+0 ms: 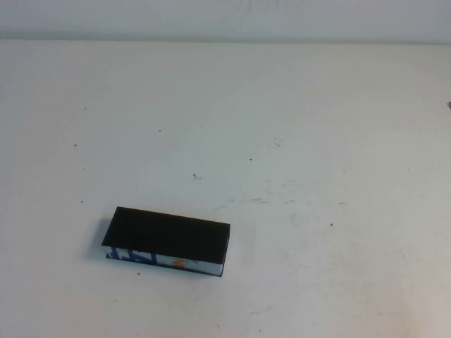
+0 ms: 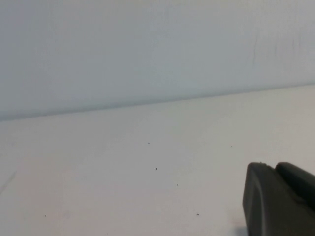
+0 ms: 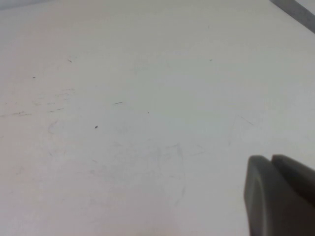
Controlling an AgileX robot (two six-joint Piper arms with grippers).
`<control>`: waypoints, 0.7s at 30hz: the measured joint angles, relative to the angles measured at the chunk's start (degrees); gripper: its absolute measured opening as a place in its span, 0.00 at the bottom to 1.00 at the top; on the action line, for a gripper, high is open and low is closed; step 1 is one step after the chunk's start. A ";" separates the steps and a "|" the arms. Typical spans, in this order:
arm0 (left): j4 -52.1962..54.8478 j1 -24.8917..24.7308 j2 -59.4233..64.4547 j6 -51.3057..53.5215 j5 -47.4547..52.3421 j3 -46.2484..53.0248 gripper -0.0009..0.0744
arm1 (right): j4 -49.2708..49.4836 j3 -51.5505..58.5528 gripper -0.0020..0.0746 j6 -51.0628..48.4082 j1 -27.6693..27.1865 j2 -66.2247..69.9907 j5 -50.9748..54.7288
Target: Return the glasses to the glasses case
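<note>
Glasses case (image 1: 168,241): black box, lid down and flat, on white table (image 1: 296,127), near-left part of high view. Long axis runs roughly left-right, slightly skewed, right end a bit nearer the robot. Printed white/blue/orange front edge faces the robot. Glasses: not visible in any view; may be inside the shut case, can't tell.

Left gripper (image 2: 281,199): only a dark finger stub in left wrist view, well up over bare table, nothing held as far as seen; open/shut can't tell. Right gripper (image 3: 280,194): same, stub over scuffed bare table; can't tell.

Neither arm shows in high view. Judgement: case lies on left side, so left arm prob. nearer; task looks at or near done.
</note>
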 joint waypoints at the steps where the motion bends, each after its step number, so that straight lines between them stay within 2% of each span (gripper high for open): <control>1: 10.33 1.28 0.00 -9.44 1.57 -0.12 0.01 | 0.00 0.00 0.01 0.00 0.00 0.00 0.00; 3: 32.01 4.26 0.00 -29.61 4.22 -0.72 0.01 | 0.00 0.00 0.01 0.00 0.00 0.00 0.00; 5: 49.24 6.93 -0.50 -46.86 7.54 -0.72 0.01 | 0.03 0.00 0.01 0.00 0.00 0.00 0.00; 8: 67.91 9.20 -3.18 -65.58 14.43 -0.33 0.01 | 0.13 0.00 0.01 0.00 0.00 0.00 0.00; 12: 74.57 9.51 -4.31 -73.52 21.57 -0.04 0.01 | 0.13 0.00 0.01 0.00 0.00 -0.02 0.00; 21: 75.75 9.60 -4.31 -75.11 22.21 -0.04 0.01 | 0.13 0.00 0.01 0.00 0.00 -0.02 0.00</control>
